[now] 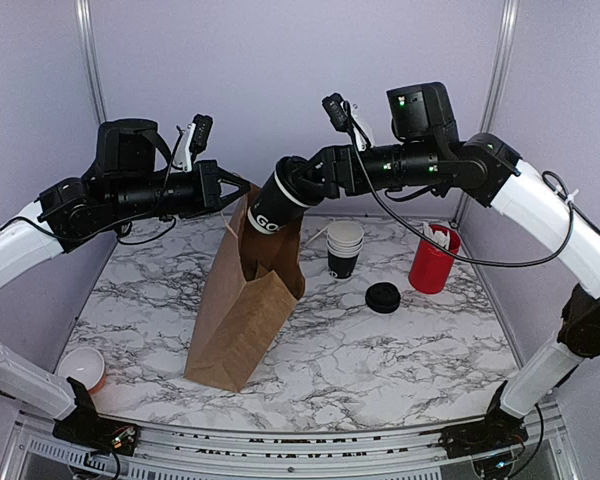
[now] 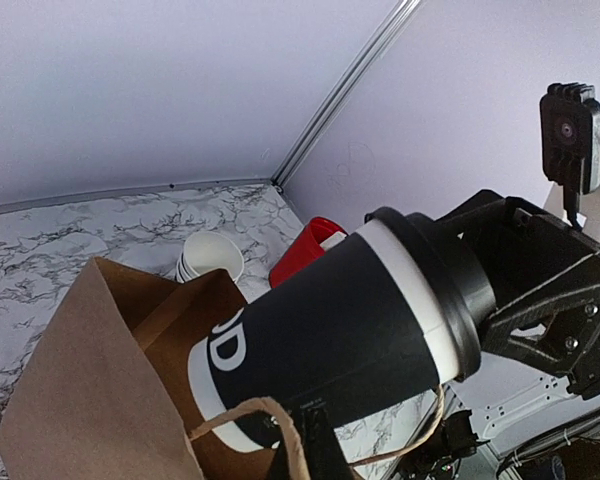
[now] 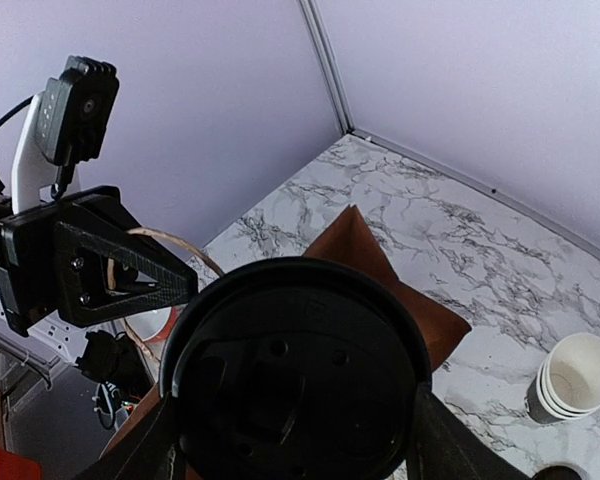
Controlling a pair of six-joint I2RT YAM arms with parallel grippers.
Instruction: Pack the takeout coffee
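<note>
Observed from the room: the right end effector [image 1: 303, 184] holds the coffee cup [image 1: 278, 206] by its top end, jaws spread fairly wide round the rim just under the black lid [image 3: 295, 372]. The cup is tilted, with the lid end high and toward the right arm and the base low and to the left. The base is inside the open mouth of the paper bag [image 1: 236, 320]; the rest of the cup is outside and above it. Whether the base touches the paper cannot be told. The left end effector [image 1: 242, 188] is fully closed, pinching the bag's twine handle [image 2: 272, 410] and holding up the top of the bag. The bag rests on the marble desk [image 1: 380, 365], left of centre, leaning back toward the far edge. Right of the bag, toward the far edge, is a stack of cups [image 1: 344, 248], upright and apart from the bag. A spare lid [image 1: 383, 297] lies flat just in front of that stack. A red cup [image 1: 435, 262] with white sticks is near the far right corner. A white cup [image 1: 81, 367] sits at the near left corner, well apart from the rest.
</note>
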